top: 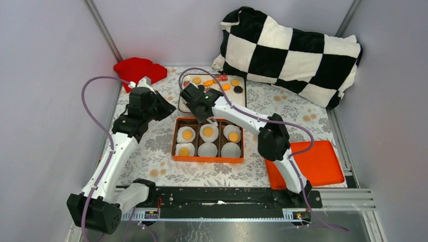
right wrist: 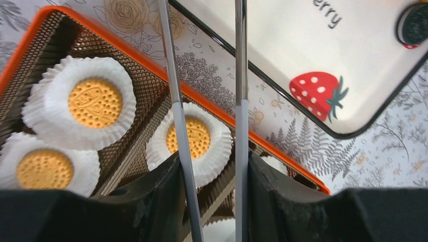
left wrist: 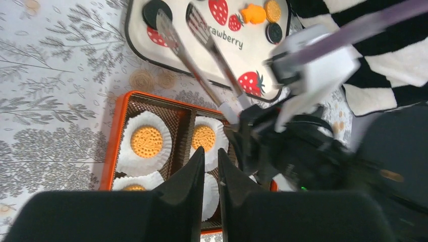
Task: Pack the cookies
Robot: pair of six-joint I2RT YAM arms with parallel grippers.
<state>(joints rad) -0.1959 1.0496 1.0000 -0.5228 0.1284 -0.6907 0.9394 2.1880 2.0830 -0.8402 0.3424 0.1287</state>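
Note:
An orange box (top: 207, 160) holds six white paper cups. Four hold orange-yellow cookies (top: 187, 134), (top: 209, 132), (top: 233, 136), and two front cups (top: 207, 149) are empty. More cookies lie on the strawberry-print tray (top: 245, 93): orange ones (top: 197, 80), black ones (top: 238, 89), a fish-shaped one (left wrist: 252, 13). My right gripper (right wrist: 212, 186) is shut on metal tongs (right wrist: 241, 75), above the box's far edge. The tongs (left wrist: 194, 55) are spread and empty, their tips over the tray's left part. My left gripper (left wrist: 210, 154) is shut and empty, hovering left of the box (left wrist: 108, 146).
A black-and-white checkered pillow (top: 292, 50) lies at the back right. A red cloth (top: 139, 69) lies at the back left. An orange lid (top: 313, 164) lies right of the box, by the right arm's base.

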